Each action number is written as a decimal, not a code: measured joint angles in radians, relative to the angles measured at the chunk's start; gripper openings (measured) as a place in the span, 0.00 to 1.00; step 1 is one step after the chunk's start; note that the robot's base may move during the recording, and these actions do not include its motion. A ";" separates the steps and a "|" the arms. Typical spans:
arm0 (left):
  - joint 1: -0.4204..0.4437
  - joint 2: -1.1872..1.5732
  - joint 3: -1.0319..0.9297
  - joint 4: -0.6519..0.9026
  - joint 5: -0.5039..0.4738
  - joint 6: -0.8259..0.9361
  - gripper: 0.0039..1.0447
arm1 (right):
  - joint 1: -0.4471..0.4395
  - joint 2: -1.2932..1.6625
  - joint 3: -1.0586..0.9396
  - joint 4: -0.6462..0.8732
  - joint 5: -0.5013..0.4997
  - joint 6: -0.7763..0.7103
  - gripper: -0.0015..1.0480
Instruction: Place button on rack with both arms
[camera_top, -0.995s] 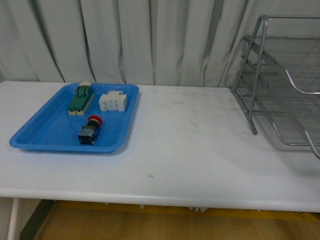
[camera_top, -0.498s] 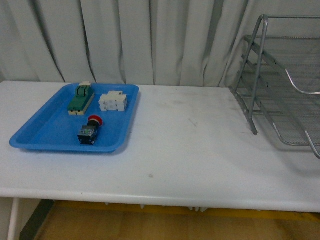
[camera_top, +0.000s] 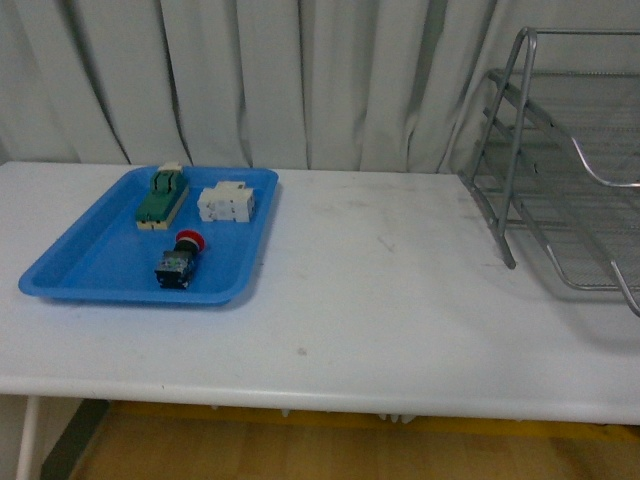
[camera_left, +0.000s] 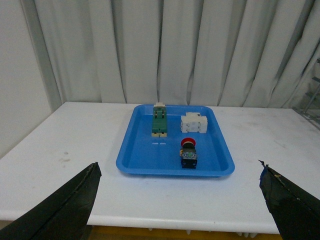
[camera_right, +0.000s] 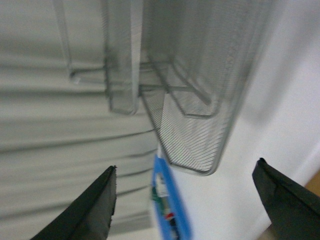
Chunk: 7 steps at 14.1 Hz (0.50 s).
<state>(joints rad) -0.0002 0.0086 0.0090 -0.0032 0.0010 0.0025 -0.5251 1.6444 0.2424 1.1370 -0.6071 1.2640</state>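
Note:
The button (camera_top: 179, 260), red cap on a black and blue-green body, lies on its side near the front of the blue tray (camera_top: 85, 262); the left wrist view shows the button (camera_left: 188, 153) too. At the table's right stands the silver wire rack (camera_top: 560, 170), blurred and close as the rack (camera_right: 195, 95) in the right wrist view. Neither arm appears in the front view. My left gripper (camera_left: 180, 200) is open, short of the tray, nothing between its fingers. My right gripper (camera_right: 187, 200) is open and empty near the rack.
A green terminal block (camera_top: 162, 198) and a white block component (camera_top: 226, 203) lie at the back of the tray. White table (camera_top: 380, 290) with its front edge close; grey curtain (camera_top: 300, 80) behind.

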 joint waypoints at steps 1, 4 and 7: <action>0.000 0.000 0.000 0.000 0.000 0.000 0.94 | 0.078 -0.241 -0.061 -0.027 0.107 -0.320 0.67; 0.000 0.000 0.000 0.000 -0.001 0.000 0.94 | 0.304 -0.634 -0.201 -0.244 0.378 -1.071 0.29; 0.000 0.000 0.000 0.000 -0.001 0.000 0.94 | 0.531 -0.769 -0.205 -0.319 0.584 -1.236 0.02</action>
<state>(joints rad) -0.0002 0.0086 0.0090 -0.0029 -0.0002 0.0025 0.0063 0.8749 0.0376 0.8177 -0.0235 0.0280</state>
